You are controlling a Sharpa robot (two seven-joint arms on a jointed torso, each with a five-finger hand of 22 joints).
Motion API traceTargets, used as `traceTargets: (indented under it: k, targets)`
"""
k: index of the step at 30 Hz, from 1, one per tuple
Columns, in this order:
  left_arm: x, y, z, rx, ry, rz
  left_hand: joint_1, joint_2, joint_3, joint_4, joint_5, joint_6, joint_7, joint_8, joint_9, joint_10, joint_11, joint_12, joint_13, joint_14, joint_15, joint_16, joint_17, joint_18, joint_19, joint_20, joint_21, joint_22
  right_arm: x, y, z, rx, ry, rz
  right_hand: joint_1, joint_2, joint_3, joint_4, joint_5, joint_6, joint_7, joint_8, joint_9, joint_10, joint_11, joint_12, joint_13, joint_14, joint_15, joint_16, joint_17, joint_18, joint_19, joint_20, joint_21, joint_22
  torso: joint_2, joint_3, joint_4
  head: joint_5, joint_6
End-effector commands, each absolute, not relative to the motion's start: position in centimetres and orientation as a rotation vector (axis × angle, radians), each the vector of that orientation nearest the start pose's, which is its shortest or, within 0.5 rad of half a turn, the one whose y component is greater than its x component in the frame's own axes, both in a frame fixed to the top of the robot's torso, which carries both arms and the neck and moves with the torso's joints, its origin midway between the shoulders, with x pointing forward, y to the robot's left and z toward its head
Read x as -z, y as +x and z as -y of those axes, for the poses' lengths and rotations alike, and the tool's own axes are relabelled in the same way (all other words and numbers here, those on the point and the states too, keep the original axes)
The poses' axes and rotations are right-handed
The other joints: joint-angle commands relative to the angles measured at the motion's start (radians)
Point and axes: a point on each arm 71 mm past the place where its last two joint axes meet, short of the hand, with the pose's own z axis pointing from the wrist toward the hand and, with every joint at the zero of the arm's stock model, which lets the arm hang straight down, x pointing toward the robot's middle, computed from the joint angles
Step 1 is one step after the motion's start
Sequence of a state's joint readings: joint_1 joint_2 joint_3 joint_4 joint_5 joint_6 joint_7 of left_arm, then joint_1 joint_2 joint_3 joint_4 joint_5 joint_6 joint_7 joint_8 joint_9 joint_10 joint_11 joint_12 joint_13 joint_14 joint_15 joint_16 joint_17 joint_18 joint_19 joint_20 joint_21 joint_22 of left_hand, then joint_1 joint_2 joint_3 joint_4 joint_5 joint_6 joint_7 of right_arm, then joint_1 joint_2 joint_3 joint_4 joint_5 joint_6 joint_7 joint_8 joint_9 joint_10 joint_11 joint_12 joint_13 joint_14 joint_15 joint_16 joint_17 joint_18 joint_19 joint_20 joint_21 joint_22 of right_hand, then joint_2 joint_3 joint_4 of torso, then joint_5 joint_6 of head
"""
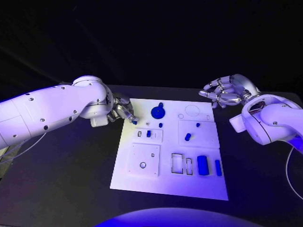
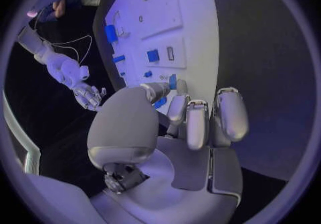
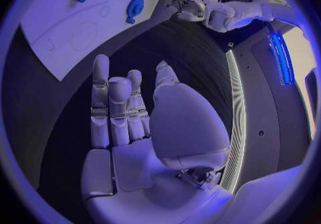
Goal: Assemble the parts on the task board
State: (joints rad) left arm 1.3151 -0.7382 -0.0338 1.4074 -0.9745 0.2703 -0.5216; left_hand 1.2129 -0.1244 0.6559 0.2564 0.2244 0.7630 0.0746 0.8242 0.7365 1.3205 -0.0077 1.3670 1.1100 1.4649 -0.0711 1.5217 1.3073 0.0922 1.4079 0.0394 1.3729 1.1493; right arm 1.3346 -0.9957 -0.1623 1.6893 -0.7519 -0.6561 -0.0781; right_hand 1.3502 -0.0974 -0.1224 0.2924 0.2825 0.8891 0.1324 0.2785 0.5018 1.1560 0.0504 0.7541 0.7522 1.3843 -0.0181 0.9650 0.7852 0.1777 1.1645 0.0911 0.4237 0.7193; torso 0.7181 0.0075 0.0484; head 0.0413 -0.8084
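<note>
The white task board point(image 1: 146, 176) lies in the middle of the black table. My left hand point(image 1: 122, 112) hovers at its far left corner and pinches a small blue part point(image 1: 134, 122) between thumb and fingertips; the left wrist view shows the same part point(image 2: 173, 81) at the thumb tip. A round blue disc point(image 1: 157, 112) lies just right of that hand. My right hand point(image 1: 227, 91) is off the far right corner, empty, its fingers point(image 3: 110, 106) held apart from the thumb. A long blue block point(image 1: 202, 165) and a thin blue bar point(image 1: 218, 167) sit near the board's front right.
Small blue pegs point(image 1: 160, 125), point(image 1: 148, 134), point(image 1: 188, 137) stand in the board's middle rows. Open rectangular slots point(image 1: 177, 163) and a round hole point(image 1: 142, 165) are in the front half. Bare black table point(image 1: 69, 179) surrounds the board.
</note>
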Motion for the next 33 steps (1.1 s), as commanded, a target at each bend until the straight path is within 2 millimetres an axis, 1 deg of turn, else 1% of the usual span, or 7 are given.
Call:
traceTargets:
  k: [1,6,9,12,14,17,33]
  targets:
    - [18.1,50.3,-19.0,0.523,-0.175,-2.342,-0.005,-0.009,0.165,-0.158,0.004,0.006,-0.006,0.007,0.002,0.006,0.001,-0.003,-0.002,0.071,0.005,0.005,0.112,-0.01,-0.002,0.002,-0.002,0.002,15.1,46.6,25.1,-0.832,0.603,-1.53,-0.005,0.003,-0.004,0.0,-0.001,-0.007,-0.002,0.006,-0.001,-0.001,-0.002,0.005,-0.001,0.006,-0.002,-0.003,0.001,0.005,0.008,0.002,-0.006,-0.002,0.0,-0.0017,0.0015,0.001,-0.001]
    - [18.4,49.3,-19.0,0.525,-0.144,-2.315,-0.009,-0.015,0.176,-0.164,0.004,0.009,-0.006,0.01,0.004,0.007,0.0,-0.004,-0.004,0.071,0.005,0.005,0.113,-0.011,0.001,0.002,0.002,0.01,15.2,46.6,25.1,-0.831,0.604,-1.531,-0.005,0.003,-0.005,0.0,-0.001,-0.007,-0.002,0.007,-0.001,-0.001,-0.002,0.006,-0.003,0.006,-0.002,-0.006,0.0,0.005,0.009,0.002,-0.008,-0.003,-0.001,-0.0017,0.0018,0.005,-0.002]
    - [18.7,48.9,-18.8,0.524,-0.125,-2.301,-0.012,-0.017,0.183,-0.167,0.005,0.011,-0.007,0.011,0.004,0.009,0.0,-0.004,-0.004,0.071,0.004,0.005,0.113,-0.012,0.003,0.002,0.004,0.014,15.3,46.6,25.1,-0.831,0.604,-1.532,-0.005,0.003,-0.005,0.0,-0.001,-0.007,-0.002,0.007,-0.001,-0.001,-0.002,0.006,-0.003,0.006,-0.002,-0.006,0.0,0.005,0.009,0.002,-0.008,-0.003,-0.003,-0.0028,0.0028,0.004,-0.002]
    - [19.1,48.4,-18.5,0.521,-0.107,-2.292,-0.014,-0.02,0.19,-0.17,0.005,0.013,-0.007,0.012,0.005,0.01,-0.001,-0.005,-0.007,0.071,0.004,0.005,0.113,-0.012,0.003,0.001,0.005,0.015,15.4,46.6,25.1,-0.831,0.605,-1.534,-0.005,0.003,-0.005,0.0,-0.001,-0.007,-0.002,0.007,-0.001,-0.001,-0.002,0.006,-0.003,0.006,-0.002,-0.006,0.0,0.005,0.009,0.002,-0.008,-0.003,-0.002,-0.0034,0.0017,0.005,-0.004]
    - [19.4,48.1,-18.3,0.519,-0.097,-2.286,-0.016,-0.023,0.2,-0.173,0.006,0.014,-0.008,0.014,0.006,0.009,-0.001,-0.008,-0.012,0.071,0.003,0.005,0.113,-0.012,0.004,0.001,0.005,0.016,15.4,46.6,25.1,-0.831,0.605,-1.535,-0.004,0.004,-0.005,0.0,-0.001,-0.008,-0.002,0.008,-0.001,-0.001,-0.002,0.007,-0.003,0.006,-0.002,-0.008,0.0,0.005,0.009,0.002,-0.009,-0.004,-0.001,-0.0022,0.0007,0.006,-0.001]
    - [19.6,47.9,-18.0,0.514,-0.084,-2.276,-0.018,-0.026,0.207,-0.176,0.006,0.015,-0.008,0.014,0.006,0.009,-0.002,-0.009,-0.013,0.072,0.003,0.005,0.113,-0.012,0.004,0.0,0.006,0.017,15.4,46.6,25.1,-0.83,0.606,-1.536,-0.004,0.004,-0.005,0.0,-0.001,-0.008,-0.002,0.008,-0.001,-0.001,-0.002,0.007,-0.003,0.006,-0.002,-0.008,0.0,0.005,0.009,0.002,-0.009,-0.004,-0.001,-0.0018,0.0007,0.006,0.0]
    - [19.9,47.7,-17.3,0.469,-0.005,-2.253,-0.023,-0.032,0.218,-0.18,0.006,0.018,-0.009,0.016,0.008,0.011,-0.002,-0.01,-0.015,0.072,0.002,0.005,0.113,-0.013,0.005,0.0,0.007,0.019,15.5,46.6,25.1,-0.829,0.606,-1.538,-0.004,0.004,-0.005,0.0,-0.001,-0.008,-0.002,0.008,-0.001,-0.002,-0.002,0.007,-0.004,0.007,-0.002,-0.008,0.001,0.005,0.01,0.002,-0.01,-0.004,0.0,-0.0002,0.0009,0.006,-0.006]
